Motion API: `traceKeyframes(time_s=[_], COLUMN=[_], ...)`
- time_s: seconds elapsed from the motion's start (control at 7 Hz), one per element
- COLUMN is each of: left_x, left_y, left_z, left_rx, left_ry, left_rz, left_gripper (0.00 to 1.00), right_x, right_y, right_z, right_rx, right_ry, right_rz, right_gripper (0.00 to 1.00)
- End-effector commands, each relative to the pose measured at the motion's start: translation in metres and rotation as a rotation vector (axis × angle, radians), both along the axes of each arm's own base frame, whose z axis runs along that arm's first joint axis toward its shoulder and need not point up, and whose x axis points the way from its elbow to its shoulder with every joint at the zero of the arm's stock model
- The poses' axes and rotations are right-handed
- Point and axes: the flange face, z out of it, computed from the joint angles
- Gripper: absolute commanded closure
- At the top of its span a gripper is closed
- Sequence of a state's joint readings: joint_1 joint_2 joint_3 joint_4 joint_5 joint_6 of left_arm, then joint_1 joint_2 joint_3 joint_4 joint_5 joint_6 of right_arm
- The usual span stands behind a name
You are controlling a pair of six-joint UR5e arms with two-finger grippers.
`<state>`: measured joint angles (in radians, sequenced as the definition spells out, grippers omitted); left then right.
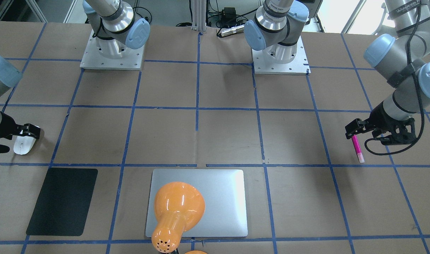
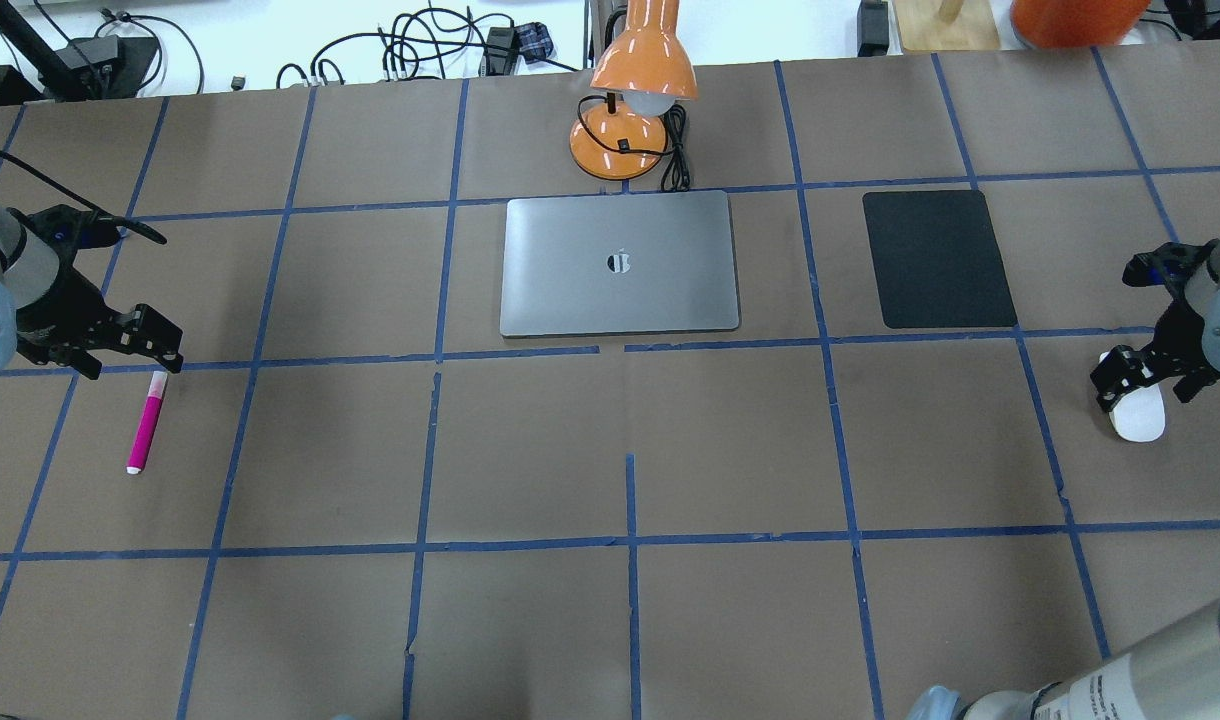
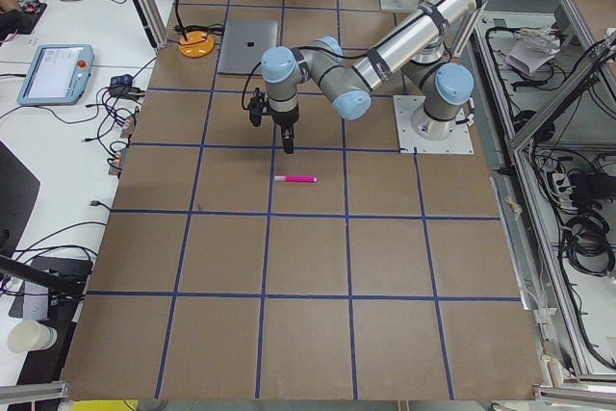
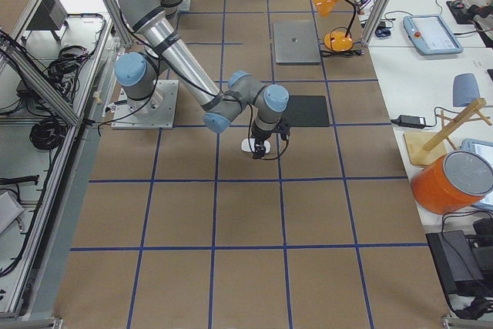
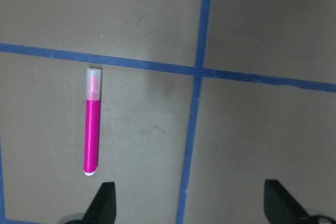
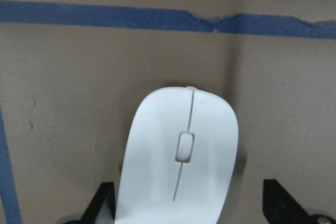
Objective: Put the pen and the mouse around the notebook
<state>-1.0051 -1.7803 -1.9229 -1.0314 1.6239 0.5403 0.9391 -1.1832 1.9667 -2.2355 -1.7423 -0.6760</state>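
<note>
The pink pen (image 2: 145, 420) lies on the brown table at the robot's far left. My left gripper (image 2: 140, 340) hovers above the table near the pen, open. In the left wrist view the pen (image 5: 92, 129) lies ahead of the left fingertip, outside the gap. At the robot's far right, the white mouse (image 2: 1140, 412) rests on the table. My right gripper (image 2: 1130, 375) is low over it and open, and the mouse (image 6: 181, 156) sits between the spread fingers. The silver notebook (image 2: 620, 265) lies closed at mid-table, far from both.
An orange desk lamp (image 2: 630, 110) stands behind the notebook, with its shade (image 1: 178, 208) hanging over it. A black mat (image 2: 938, 258) lies between the notebook and the mouse. Blue tape lines grid the table. Both arm bases (image 1: 112, 56) stand on the robot's side.
</note>
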Motion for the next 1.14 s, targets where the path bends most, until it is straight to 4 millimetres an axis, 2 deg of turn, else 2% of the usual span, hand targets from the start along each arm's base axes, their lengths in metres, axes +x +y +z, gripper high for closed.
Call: traceKeyframes(time_s=[0.0, 0.14, 0.29, 0.43, 0.57, 0.71, 0.86, 1.0], left_x=[0.034, 0.051, 0.063, 0.064, 0.065, 0.065, 0.066, 0.066], left_y=[0.002, 0.005, 0.006, 0.005, 0.004, 0.003, 0.003, 0.003], left_z=[-0.036, -0.05, -0.063, -0.072, -0.078, -0.084, -0.091, -0.095], left_rx=[0.005, 0.012, 0.018, 0.021, 0.025, 0.032, 0.044, 0.049], left_ry=[0.006, 0.014, 0.027, 0.031, 0.038, 0.047, 0.054, 0.057], left_rz=[-0.047, -0.062, -0.059, -0.065, -0.065, -0.064, -0.063, -0.063], left_gripper=[0.0, 0.0, 0.0, 0.0, 0.0, 0.07, 0.17, 0.38], right_x=[-0.001, -0.002, -0.002, 0.001, 0.006, 0.03, 0.074, 0.109], right_y=[-0.003, -0.004, -0.005, -0.012, -0.031, -0.059, -0.09, -0.124], right_z=[0.003, 0.004, 0.007, 0.022, 0.053, 0.077, 0.11, 0.136], right_rx=[-0.013, -0.022, -0.028, -0.054, -0.112, -0.147, -0.187, -0.245], right_ry=[0.012, 0.018, 0.022, 0.038, 0.06, 0.06, 0.076, 0.077], right_rz=[-0.01, -0.01, -0.007, -0.003, 0.019, 0.054, 0.073, 0.102], right_gripper=[0.32, 0.51, 0.77, 0.85, 0.85, 0.85, 0.85, 0.85])
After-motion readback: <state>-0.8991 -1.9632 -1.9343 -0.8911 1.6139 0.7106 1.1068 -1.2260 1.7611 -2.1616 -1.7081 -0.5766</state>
